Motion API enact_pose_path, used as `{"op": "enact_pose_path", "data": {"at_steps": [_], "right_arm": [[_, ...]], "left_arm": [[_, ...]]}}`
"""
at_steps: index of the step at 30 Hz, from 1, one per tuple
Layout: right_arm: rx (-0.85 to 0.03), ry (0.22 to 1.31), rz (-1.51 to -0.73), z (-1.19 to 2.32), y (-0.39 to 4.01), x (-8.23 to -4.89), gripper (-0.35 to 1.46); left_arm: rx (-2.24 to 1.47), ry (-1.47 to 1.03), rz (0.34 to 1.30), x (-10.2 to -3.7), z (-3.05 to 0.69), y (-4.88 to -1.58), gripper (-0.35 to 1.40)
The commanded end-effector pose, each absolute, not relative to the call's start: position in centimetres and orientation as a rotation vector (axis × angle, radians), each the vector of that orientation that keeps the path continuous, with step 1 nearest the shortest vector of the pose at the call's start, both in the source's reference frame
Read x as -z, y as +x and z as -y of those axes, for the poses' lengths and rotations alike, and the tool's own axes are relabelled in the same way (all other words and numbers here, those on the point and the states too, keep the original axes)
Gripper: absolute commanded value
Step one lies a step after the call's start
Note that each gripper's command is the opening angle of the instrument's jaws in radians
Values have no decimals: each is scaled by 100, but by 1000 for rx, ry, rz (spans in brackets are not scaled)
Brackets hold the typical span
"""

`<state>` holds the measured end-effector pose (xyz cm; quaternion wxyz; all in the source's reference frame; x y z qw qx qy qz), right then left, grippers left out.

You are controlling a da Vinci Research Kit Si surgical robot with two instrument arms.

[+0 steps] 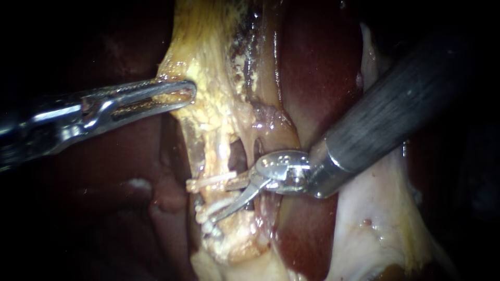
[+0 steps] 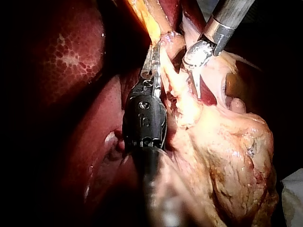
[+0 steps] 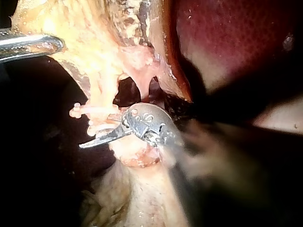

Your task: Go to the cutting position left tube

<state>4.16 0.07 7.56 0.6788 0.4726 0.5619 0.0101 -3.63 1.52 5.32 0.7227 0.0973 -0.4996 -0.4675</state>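
My right instrument (image 1: 221, 202) comes in from the upper right with two thin blades standing open. The pale left tube (image 1: 217, 156) runs down between the blades. White clips cross it above (image 1: 208, 182) and below (image 1: 207, 217) them. The right wrist view shows the same open blades (image 3: 94, 132) beside the clipped tube (image 3: 97, 113). A second tube (image 1: 256, 148) lies right of a dark window (image 1: 237, 156). My left instrument (image 1: 185, 93) holds the yellow fatty gallbladder tissue (image 1: 208, 67), its jaws shut on it; the left wrist view shows that grip (image 2: 154, 52).
Dark red liver (image 1: 317, 67) fills the background right of the tubes and lower left. Pale membrane (image 1: 375, 218) hangs under my right instrument's thick shaft (image 1: 396, 109). In the left wrist view the bulky yellow fatty tissue lies beside my left instrument.
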Motion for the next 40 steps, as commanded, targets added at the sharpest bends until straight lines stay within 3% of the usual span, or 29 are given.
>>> {"op": "enact_pose_path", "data": {"at_steps": [1,6,20,40], "right_arm": [[-20,1064,-1261,-7,418,-758,126],[-14,1084,-1267,-6,430,-760,126],[-118,1196,-1219,-2,443,-765,118],[-133,1209,-1204,-2,442,-773,116]], "left_arm": [[1033,215,1103,-533,-152,-364,-35],[1032,215,1103,-535,-153,-364,-35],[1032,214,1103,-537,-154,-364,-35],[1032,214,1103,-537,-154,-364,-35]]}}
